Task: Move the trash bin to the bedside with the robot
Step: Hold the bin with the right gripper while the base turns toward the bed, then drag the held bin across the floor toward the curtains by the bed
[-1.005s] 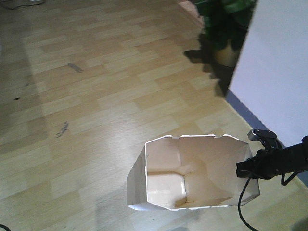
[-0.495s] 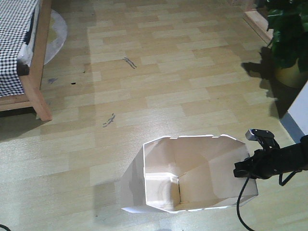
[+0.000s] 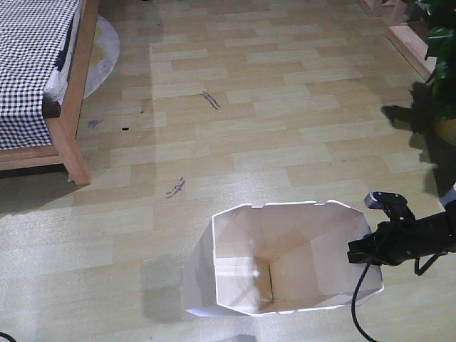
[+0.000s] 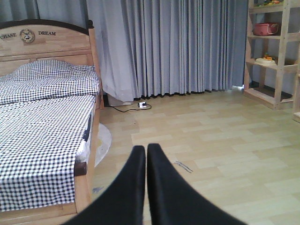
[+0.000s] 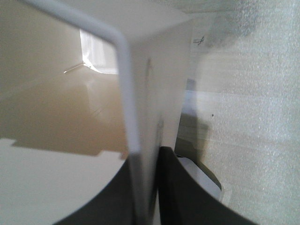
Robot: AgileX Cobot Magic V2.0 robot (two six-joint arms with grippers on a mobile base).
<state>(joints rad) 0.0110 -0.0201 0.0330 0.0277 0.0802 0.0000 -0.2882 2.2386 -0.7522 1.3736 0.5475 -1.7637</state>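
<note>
The white trash bin (image 3: 235, 285) with a cream inside is held up above the wooden floor at the bottom centre of the front view. My right gripper (image 3: 365, 251) is shut on its right rim; the right wrist view shows the thin rim (image 5: 129, 93) pinched between the black fingers (image 5: 187, 197). The bed (image 3: 68, 121), with a light-brown wooden rail and post and black-and-white checked bedding (image 3: 28, 64), is at the upper left, well apart from the bin. My left gripper (image 4: 146, 149) is shut and empty, pointing level across the room past the bed (image 4: 91, 140).
A round pale mat (image 3: 103, 53) lies by the bed. A potted plant (image 3: 445, 78) and a wooden shelf base (image 3: 406, 39) are at the upper right. Grey curtains (image 4: 178, 47) and a wooden shelf unit (image 4: 274, 51) stand at the far wall. A black cable (image 3: 356, 306) hangs from the right arm.
The view has swung left across the room: the white wall and plant slid out to the right and the bed came into view at the left. The bin stays held in the right gripper.
</note>
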